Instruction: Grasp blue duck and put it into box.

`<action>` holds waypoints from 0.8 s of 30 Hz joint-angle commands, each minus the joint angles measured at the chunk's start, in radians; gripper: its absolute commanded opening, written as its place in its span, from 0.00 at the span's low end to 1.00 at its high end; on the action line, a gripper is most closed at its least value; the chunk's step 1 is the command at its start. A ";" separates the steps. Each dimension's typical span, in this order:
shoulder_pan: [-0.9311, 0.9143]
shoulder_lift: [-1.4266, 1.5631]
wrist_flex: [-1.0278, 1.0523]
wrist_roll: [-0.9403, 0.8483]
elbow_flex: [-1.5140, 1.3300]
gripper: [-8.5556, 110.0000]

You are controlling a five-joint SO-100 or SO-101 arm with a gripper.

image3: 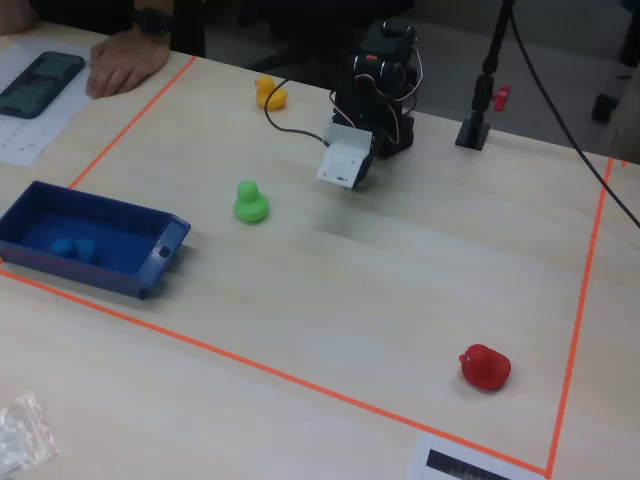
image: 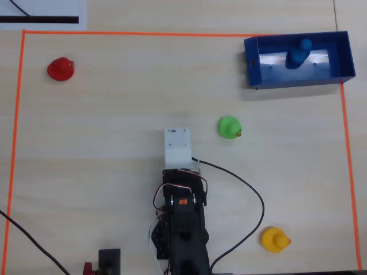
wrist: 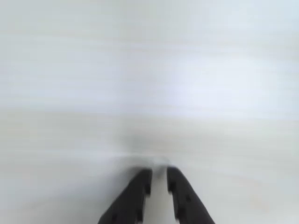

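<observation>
Pincer first: it hangs just over bare wood with nothing in it, its two dark fingers nearly together with only a thin slit between them. Largest of all is the counter, pale wood grain, with orange tape marking a big rectangle on it. The arm sits at the near edge in the overhead view, black with a white block at its front and cables trailing off beside it. The box lies in the far right corner of the tape in the overhead view, and the duck sits inside it on the blue floor. A green duck stands in the middle, near the arm's front. A yellow duck rests beside the arm's base, and a red duck sits well apart in the far left corner. Beyond the tape, in the fixed view, someone's hand rests on the counter by a phone on paper.
</observation>
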State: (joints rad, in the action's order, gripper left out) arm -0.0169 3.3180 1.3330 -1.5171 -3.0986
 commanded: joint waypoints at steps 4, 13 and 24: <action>-0.002 -0.008 0.005 -0.003 -0.012 0.08; -0.002 -0.008 0.005 -0.003 -0.012 0.08; -0.002 -0.008 0.005 -0.003 -0.012 0.09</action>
State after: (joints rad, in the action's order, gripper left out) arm -0.0153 3.3180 1.3315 -1.5186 -3.1032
